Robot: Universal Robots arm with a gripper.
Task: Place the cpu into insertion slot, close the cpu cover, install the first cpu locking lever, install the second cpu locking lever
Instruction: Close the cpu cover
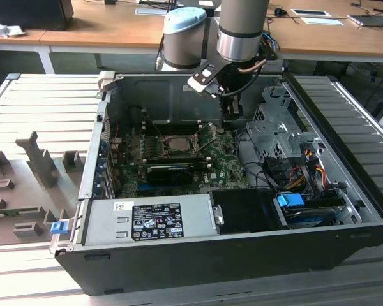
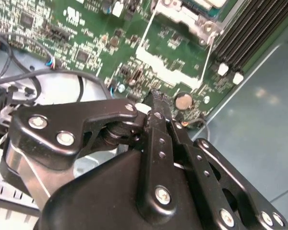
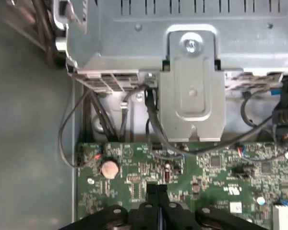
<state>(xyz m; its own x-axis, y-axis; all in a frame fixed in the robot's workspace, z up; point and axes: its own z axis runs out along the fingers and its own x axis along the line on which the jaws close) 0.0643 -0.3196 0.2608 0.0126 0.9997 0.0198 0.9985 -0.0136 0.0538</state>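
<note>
Open case, printed label, pincer closed

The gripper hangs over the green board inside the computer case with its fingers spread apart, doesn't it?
No: the gripper hangs over the green board inside the computer case, but its fingers are pressed together, as the first wrist view shows.

Ribbed grey table carries an open black computer case, which lies flat on the slats and surrounds the fingers. Well away from the fingers, toward the exterior view's left, grey holder blocks stand on a flat plate on the slats. A small blue piece sits by the case's corner; what it rests on is unclear.
</note>
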